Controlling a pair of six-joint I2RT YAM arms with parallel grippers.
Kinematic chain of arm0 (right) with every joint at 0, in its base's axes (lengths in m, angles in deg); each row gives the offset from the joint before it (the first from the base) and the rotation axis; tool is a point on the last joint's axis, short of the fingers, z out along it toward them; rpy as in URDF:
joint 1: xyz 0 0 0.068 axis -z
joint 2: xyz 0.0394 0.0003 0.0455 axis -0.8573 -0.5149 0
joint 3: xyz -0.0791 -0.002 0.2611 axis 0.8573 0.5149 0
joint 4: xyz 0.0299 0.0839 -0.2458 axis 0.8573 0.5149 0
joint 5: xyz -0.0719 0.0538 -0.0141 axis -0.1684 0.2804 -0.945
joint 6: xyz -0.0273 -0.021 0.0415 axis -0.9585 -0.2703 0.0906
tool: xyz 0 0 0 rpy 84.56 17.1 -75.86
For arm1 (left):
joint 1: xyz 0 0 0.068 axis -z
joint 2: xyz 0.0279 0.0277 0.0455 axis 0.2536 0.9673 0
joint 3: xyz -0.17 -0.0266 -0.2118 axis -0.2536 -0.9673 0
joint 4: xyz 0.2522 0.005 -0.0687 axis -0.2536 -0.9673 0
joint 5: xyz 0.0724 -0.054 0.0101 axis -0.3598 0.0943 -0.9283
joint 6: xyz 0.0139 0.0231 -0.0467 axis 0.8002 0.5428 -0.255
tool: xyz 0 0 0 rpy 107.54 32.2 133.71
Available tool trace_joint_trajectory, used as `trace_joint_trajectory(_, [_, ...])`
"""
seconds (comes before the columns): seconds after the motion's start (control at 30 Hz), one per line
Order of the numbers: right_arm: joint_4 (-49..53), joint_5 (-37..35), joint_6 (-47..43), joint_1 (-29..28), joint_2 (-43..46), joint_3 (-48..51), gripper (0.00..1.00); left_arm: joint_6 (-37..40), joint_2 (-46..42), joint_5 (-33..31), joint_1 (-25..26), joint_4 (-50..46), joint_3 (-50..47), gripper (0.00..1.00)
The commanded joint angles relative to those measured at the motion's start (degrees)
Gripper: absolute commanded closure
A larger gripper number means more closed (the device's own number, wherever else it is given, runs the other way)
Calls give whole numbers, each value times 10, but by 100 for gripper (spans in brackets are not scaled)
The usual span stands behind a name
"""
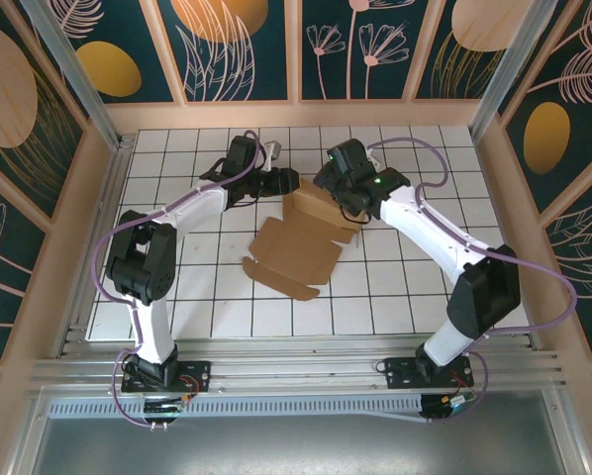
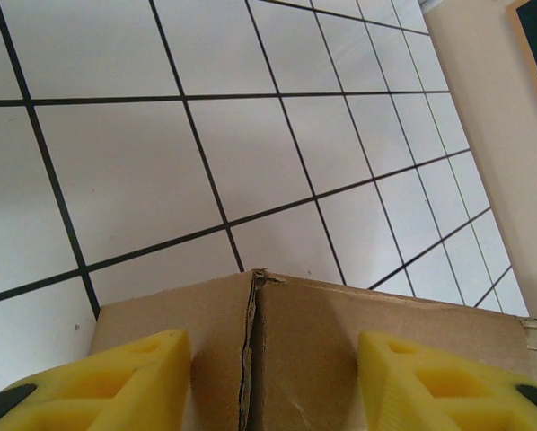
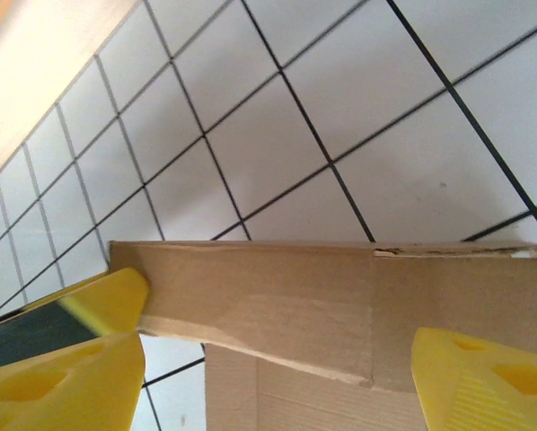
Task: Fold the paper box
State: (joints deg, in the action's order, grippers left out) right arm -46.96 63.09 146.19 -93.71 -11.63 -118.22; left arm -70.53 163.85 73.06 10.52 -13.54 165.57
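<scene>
- Now: the box (image 1: 294, 245) sits on the tiled table (image 1: 177, 297). Both arm bases are well to the near side of the box, and the back wall lies beyond it.
- The box is part-folded. Its far portion stands up as a wall, while its near portion lies flat on the tiles with the flaps splayed.
- Your left claw (image 2: 270, 346) is at the box's far-left corner.
- Its yellow fingers (image 2: 116, 382) stand apart with a card panel spanning behind both. A ragged seam in the card runs up between them.
- Record the left jaws as parted and clamped on nothing. You cannot tell whether the pads touch the card.
- Your right claw (image 3: 277, 328) is at the box's far-right side, over the standing wall.
- The right jaws are spread wide. The wall's top edge runs across between the fingers (image 3: 484, 382), and one fingertip sits at the end of that edge.
- The two claws are near each other, with the box's standing wall between them.
</scene>
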Motion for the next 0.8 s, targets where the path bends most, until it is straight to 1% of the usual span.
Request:
trace_joint_trajectory(0.0, [34, -4, 27, 5, -25, 1, 22, -7, 6, -4, 3, -3, 10, 49])
trace_joint_trajectory(0.17, [-23, 31, 23, 14, -22, 42, 19, -8, 5, -1, 3, -2, 10, 49])
trace_joint_trajectory(0.27, [-68, 48, 34, 23, -17, 74, 21, -11, 4, 5, 3, 1, 8, 49])
trace_joint_trajectory(0.33, [-111, 61, 37, 30, -13, 100, 26, -13, 2, 10, 4, 2, 6, 49])
trace_joint_trajectory(0.4, [-153, 70, 37, 31, -9, 120, 34, -14, -1, 12, 5, 4, 4, 49])
trace_joint_trajectory(0.47, [-185, 60, 29, 30, -8, 127, 43, -16, -6, 11, 5, 3, -1, 50])
trace_joint_trajectory(0.5, [-191, 58, 21, 31, -12, 124, 47, -17, -9, 10, 6, 4, -5, 50])
trace_joint_trajectory(0.53, [-186, 56, 17, 31, -18, 117, 48, -20, -13, 7, 7, 5, -10, 50])
trace_joint_trajectory(0.57, [-177, 53, 13, 31, -23, 110, 48, -23, -17, 4, 8, 7, -16, 50])
trace_joint_trajectory(0.63, [-156, 35, -10, 49, -36, 92, 48, -38, -30, -2, 9, 21, -31, 50])
trace_joint_trajectory(0.77, [-125, 24, -88, 68, -56, 63, 47, -96, -61, -14, 19, 73, -73, 49])
